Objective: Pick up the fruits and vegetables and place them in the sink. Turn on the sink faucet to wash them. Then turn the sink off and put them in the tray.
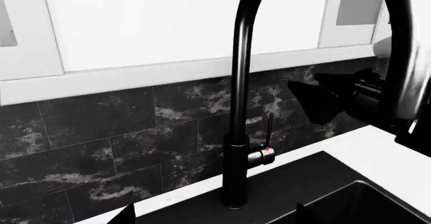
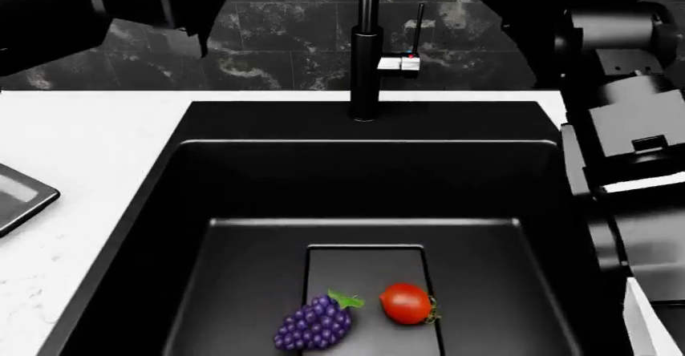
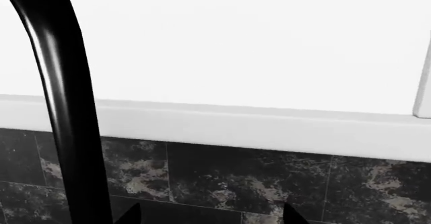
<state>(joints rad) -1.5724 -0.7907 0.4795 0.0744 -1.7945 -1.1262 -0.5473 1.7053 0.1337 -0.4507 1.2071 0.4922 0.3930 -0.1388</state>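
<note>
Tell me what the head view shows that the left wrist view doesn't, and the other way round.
Only the head view shows the grapes and tomato lying on the drain panel in the sink floor, and a corner of the tray on the counter at the left. Only the left wrist view shows the white cabinets above the backsplash and the faucet's upper curve. Both show the faucet with its silver lever, the sink rim, and the dark tiles.
</note>
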